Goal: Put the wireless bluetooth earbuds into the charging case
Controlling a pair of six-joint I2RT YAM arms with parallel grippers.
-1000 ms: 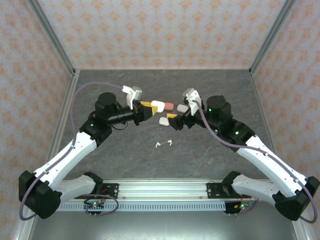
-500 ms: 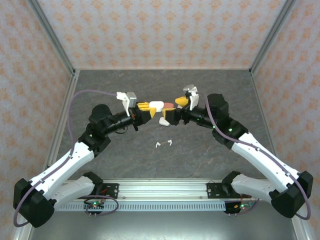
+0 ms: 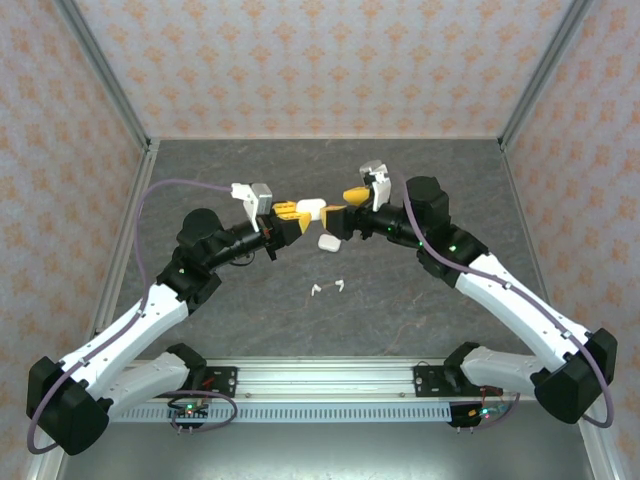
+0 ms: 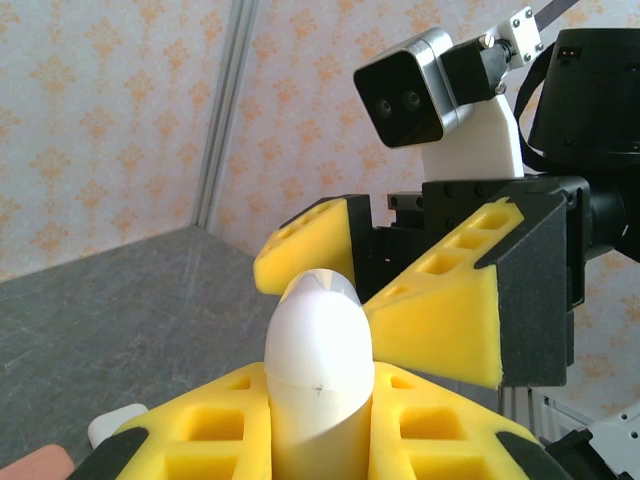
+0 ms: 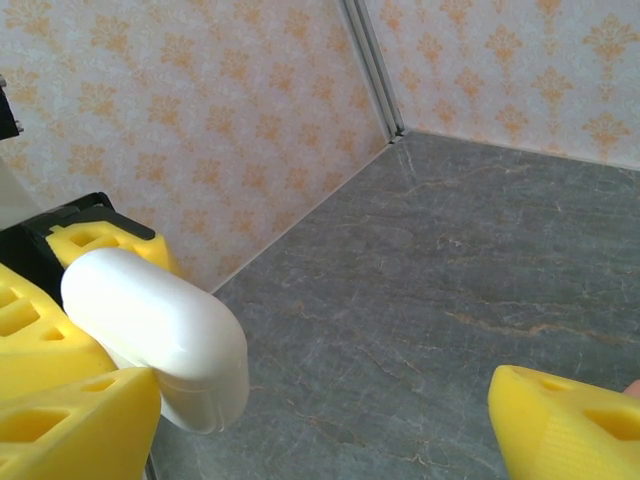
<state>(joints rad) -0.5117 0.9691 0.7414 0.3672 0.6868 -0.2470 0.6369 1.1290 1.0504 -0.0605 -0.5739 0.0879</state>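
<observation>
While left gripper [image 3: 290, 211] is clamping the case [image 3: 311, 209] aloft mid-scene | right gripper [image 3: 342, 207] is closing in from the right, jaws apart | earbuds [image 3: 328, 288] are lying on the table [image 3: 420, 300], nearer (two visible) | risk: off-centre contact is threatening to knock the case loose

grey marbled table [image 3: 250, 320] | patterned walls [image 3: 320, 60] | 2 metal corner posts [image 3: 105, 70]

— Where's the charging case [image 3: 311, 208]?
— Off the table [image 3: 420, 310], midway across, pinched between the left fingers [image 3: 285, 212]. The right fingers [image 3: 352, 195] face it from the right, spread wide, just beside its free end.
— And underneath?
— A second case [image 3: 326, 241] lies on the table, slightly nearer us. Nearer still, between the two arms, a left earbud [image 3: 316, 290] and a right earbud [image 3: 340, 286] lie side by side, apart.
</observation>
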